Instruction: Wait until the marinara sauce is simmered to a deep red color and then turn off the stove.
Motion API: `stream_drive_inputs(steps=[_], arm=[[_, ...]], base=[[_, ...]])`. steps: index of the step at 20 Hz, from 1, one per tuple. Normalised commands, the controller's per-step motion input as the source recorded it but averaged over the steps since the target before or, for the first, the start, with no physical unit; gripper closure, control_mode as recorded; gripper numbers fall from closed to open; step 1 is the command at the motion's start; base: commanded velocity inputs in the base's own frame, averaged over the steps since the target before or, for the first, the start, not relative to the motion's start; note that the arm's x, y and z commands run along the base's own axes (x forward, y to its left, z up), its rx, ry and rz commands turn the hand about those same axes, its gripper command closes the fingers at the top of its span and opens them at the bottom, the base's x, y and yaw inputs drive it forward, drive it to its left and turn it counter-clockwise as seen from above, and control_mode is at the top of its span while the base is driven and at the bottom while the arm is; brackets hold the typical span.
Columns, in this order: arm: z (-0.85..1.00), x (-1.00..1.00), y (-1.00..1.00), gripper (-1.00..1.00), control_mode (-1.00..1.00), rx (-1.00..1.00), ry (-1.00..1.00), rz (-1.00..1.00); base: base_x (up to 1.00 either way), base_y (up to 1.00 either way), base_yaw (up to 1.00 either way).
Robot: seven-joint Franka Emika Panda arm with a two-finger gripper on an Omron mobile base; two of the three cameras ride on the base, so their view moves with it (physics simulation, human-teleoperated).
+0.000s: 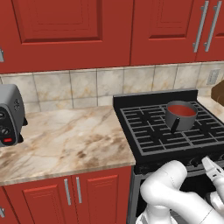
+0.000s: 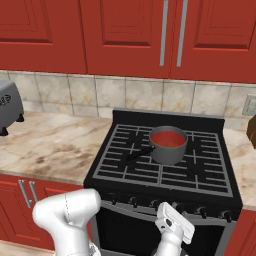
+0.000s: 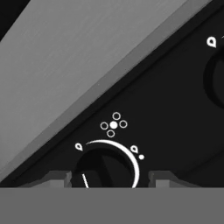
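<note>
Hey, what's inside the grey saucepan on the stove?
Red sauce fills the saucepan nearly to its rim. Its surface covers whatever lies below, so the pan's bottom cannot be seen.

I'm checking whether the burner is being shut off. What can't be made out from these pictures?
- Gripper contact: in the hand view its fingertips flank the knob, but the bottom edge cuts off any touch.
- Flame: in both base views the saucepan covers its burner on the stove.
- Knob markings: too small in the right base view.
</note>
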Motion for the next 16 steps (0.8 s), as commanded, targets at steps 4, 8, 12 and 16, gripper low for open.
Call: stream_drive_inputs(steps=[4,8,12,16], arm=[[0.0,0.12,0.28,1.0,-1.0,0.0,0.0,0.04],[0.0,0.03,0.17,1.0,-1.0,0.0,0.0,0.03],[0.0,0.04,0.04,1.0,-1.0,0.0,0.0,0.01],[0.0,0.0,-0.01,1.0,-1.0,0.01,0.0,0.0]], base=[[0.0,0.0,0.0],[0.0,0.0,0.0],[0.0,0.0,0.0],[0.0,0.0,0.0]])
